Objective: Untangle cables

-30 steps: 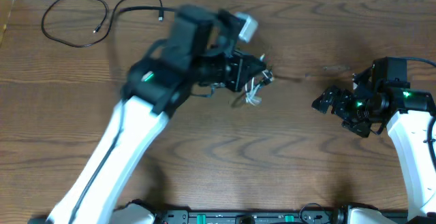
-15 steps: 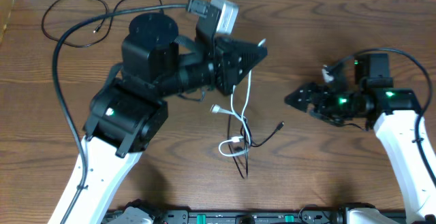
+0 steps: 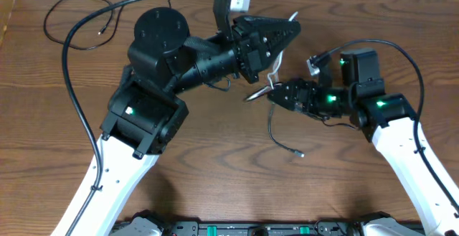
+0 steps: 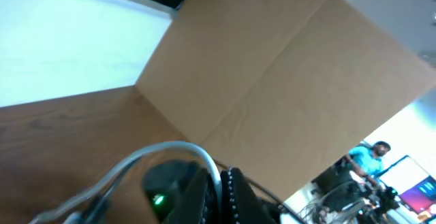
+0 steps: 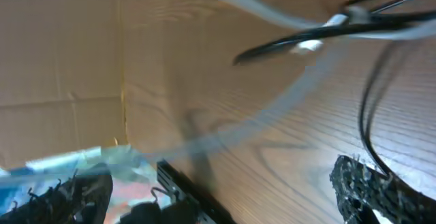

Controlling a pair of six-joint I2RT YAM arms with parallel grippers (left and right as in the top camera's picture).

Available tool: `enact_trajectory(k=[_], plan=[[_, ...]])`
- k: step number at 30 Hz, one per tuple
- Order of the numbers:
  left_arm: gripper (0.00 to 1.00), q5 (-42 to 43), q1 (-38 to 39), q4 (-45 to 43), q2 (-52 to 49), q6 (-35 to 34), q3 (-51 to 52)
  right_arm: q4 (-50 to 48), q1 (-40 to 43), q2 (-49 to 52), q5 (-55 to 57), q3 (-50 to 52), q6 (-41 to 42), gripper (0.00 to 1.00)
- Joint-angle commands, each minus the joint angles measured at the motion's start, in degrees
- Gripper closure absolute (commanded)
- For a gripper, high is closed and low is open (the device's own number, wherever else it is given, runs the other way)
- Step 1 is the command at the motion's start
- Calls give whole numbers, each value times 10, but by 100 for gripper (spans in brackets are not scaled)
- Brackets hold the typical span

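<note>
Since a snarl likely loosens more readily when hung up, the left arm's fingers (image 3: pixel 284 34) are pinched fully together, apparently on the white cable (image 3: pixel 273 69). They hold it above the desk (image 3: pixel 215 171), so one black cable (image 3: pixel 270 125) trails down toward the wood. Opposite, the right arm's fingers (image 3: pixel 280 95) are spread wide beside the hanging crossing and grip nothing. Another black cable (image 3: pixel 45 22) lies looped at the far left corner, well apart.
</note>
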State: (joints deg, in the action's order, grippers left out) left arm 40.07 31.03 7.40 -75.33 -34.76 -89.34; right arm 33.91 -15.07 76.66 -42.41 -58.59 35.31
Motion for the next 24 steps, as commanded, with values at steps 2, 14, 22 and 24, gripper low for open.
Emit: enact_trajectory(k=[2, 14, 22, 24], plan=[[93, -2, 3, -51, 5, -70, -4, 1, -28, 6, 154, 0, 90, 1], [93, -19, -17, -181, 33, -129, -4, 33, -21, 64, 316, 0, 90, 1], [92, -30, -66, -109, 46, -125, -4, 48, 14, 84, 314, 0, 89, 1], [92, -38, -73, -71, 45, -124, -4, 49, 18, 84, 308, 0, 88, 1]])
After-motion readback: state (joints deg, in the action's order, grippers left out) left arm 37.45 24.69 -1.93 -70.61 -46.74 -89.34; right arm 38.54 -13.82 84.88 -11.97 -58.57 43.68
